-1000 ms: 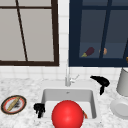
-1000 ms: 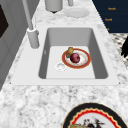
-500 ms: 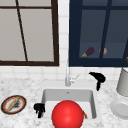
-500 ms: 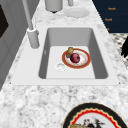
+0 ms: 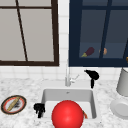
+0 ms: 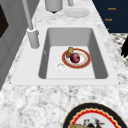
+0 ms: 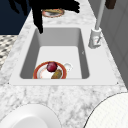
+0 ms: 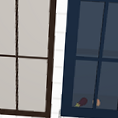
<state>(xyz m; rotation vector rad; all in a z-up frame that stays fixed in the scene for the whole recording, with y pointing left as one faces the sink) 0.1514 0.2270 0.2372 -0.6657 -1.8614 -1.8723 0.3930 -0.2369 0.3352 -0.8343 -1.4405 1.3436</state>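
My left hand (image 5: pixel 39 109) hangs over the front left corner of the white sink (image 5: pixel 46 96), its relaxed fingers pointing down and holding nothing. My right hand (image 5: pixel 92 75) floats above the sink's back right corner, beside the faucet (image 5: pixel 67 77), open and empty. On the sink floor lies an orange-rimmed plate (image 6: pixel 85 59) carrying a red round fruit (image 6: pixel 75 57) and a brownish piece of food (image 6: pixel 70 50). A red ball (image 5: pixel 67 115) looms large in the front view. A black hand (image 7: pixel 37 12) shows above the far sink corner, and part of a hand (image 6: pixel 124 47) at the right edge.
A patterned plate (image 5: pixel 13 104) with food lies on the marble counter at the left. At the right are a white plate (image 5: pixel 120 108) and a grey canister (image 5: pixel 123 82). The dark glass-door cabinet above holds an eggplant (image 8: pixel 81 102). The drain (image 6: pixel 60 66) is beside the orange-rimmed plate.
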